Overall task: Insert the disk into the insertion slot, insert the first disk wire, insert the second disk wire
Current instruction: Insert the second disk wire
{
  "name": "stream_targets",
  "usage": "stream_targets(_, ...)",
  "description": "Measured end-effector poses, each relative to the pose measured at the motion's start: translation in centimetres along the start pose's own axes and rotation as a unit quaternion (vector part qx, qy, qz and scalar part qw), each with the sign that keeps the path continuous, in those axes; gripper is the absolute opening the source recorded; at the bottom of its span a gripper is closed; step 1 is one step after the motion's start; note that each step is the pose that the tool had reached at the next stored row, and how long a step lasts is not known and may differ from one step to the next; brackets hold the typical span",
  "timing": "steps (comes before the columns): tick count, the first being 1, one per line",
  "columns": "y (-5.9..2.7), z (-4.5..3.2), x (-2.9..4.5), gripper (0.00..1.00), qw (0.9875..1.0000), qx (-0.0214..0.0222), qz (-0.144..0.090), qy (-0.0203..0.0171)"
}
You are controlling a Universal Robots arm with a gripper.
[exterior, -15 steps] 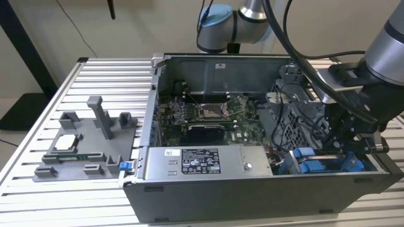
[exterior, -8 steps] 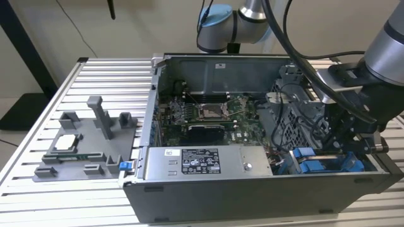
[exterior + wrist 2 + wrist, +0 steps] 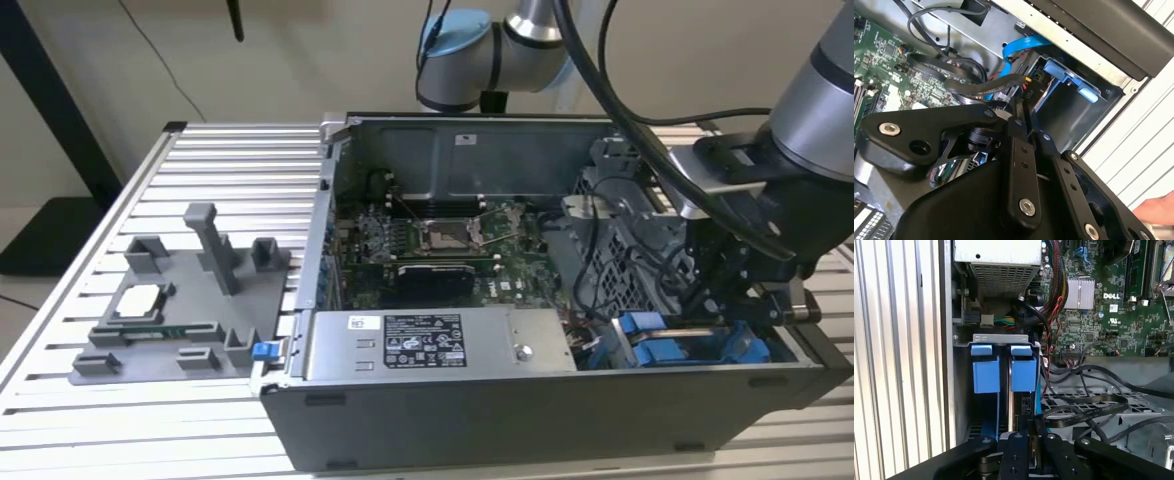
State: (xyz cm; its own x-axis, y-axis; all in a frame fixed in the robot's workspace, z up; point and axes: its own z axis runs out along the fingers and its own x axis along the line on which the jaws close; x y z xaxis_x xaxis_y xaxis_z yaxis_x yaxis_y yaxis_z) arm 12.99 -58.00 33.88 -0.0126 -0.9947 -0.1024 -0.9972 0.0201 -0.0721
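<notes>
Grey fixture tray (image 3: 187,310) is seen on the slatted table (image 3: 80,250) at the exterior view's left. Open computer case (image 3: 534,420) follows. At its right end, the gripper (image 3: 1026,452) is lowered at the drive slot (image 3: 989,340), where the blue-framed disk (image 3: 1023,374) sits; a black wire (image 3: 1084,412) runs nearby. The fingers are closed.

One open computer case (image 3: 534,420), one motherboard (image 3: 427,240), one power-supply box (image 3: 441,345) — two blue carrier tabs (image 3: 986,370).
</notes>
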Motion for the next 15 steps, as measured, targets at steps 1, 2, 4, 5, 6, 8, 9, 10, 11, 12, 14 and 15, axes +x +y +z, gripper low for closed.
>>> stream_targets(1,0.00,0.01,-0.01,0.00,1.0000,0.0000,0.000,0.0000)
stream_targets(2,0.00,0.00,-0.01,0.00,1.0000,0.0001,0.001,0.0002)
stream_targets(4,0.00,-0.03,-0.02,0.00,1.0000,0.0001,0.001,0.0006)
stream_targets(5,0.00,-0.01,-0.02,0.00,1.0000,0.0001,0.001,0.0008)
stream_targets(6,0.01,0.04,-0.02,0.00,1.0000,0.0001,0.001,0.0009)
stream_targets(8,0.02,0.24,0.01,0.00,1.0000,0.0002,0.002,0.0016)
stream_targets(9,0.04,0.38,0.03,0.00,1.0000,0.0002,0.002,0.0017)
stream_targets(10,0.05,0.53,0.04,0.00,1.0000,0.0003,0.002,0.0017)
stream_targets(11,0.06,0.67,0.06,0.00,1.0000,0.0003,0.002,0.0015)
stream_targets(12,0.06,0.75,0.05,0.00,1.0000,0.0003,0.002,0.0013)
stream_targets(14,0.06,0.77,0.05,0.00,1.0000,0.0002,0.003,0.0012)
stream_targets(15,0.06,0.85,0.04,1.00,1.0000,0.0003,0.003,-0.0005)
